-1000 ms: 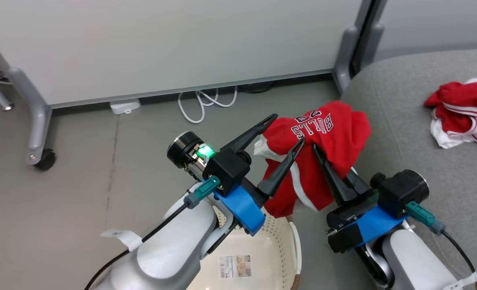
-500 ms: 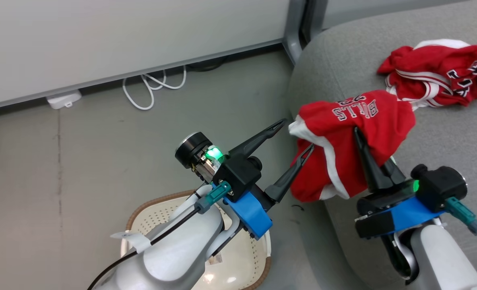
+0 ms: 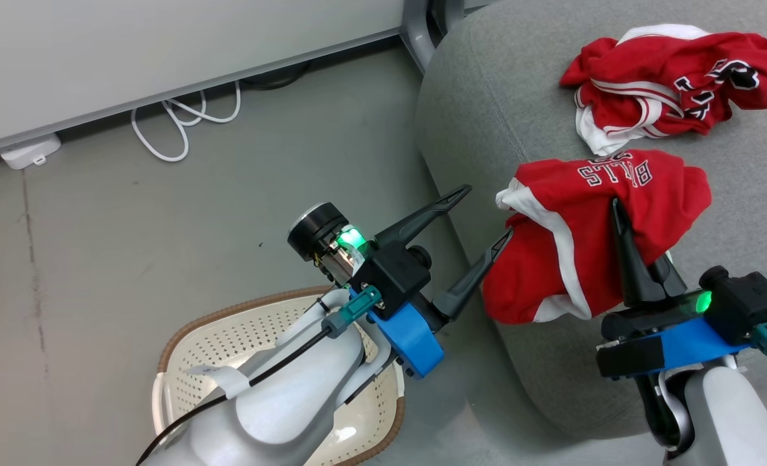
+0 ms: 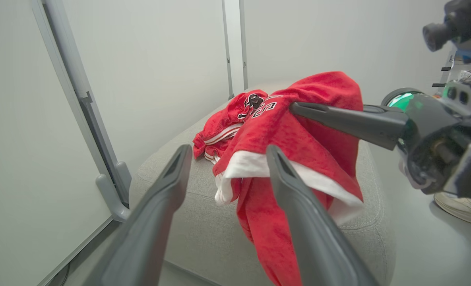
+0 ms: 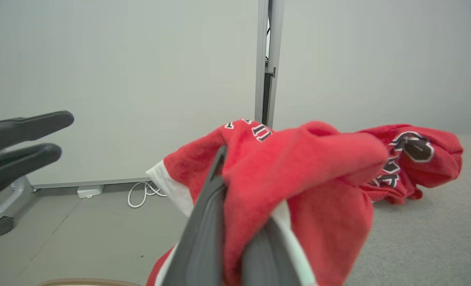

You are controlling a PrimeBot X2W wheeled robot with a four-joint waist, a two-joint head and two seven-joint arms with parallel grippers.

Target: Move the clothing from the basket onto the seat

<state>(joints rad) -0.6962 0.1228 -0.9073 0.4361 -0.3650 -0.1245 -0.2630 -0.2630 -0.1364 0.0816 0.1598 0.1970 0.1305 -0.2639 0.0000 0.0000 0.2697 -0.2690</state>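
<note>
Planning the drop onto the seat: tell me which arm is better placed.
Right. The right gripper is shut on the red garment over the seat; the left gripper is open and empty.

Basket (image 3: 195, 336) mostly behind the pale left forearm (image 3: 279, 401), its near side past the bottom edge.

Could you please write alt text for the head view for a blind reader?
The right gripper holds a red BULLS garment over the grey seat, where another red garment lies. The open left gripper hovers beside it, the basket below.
</note>
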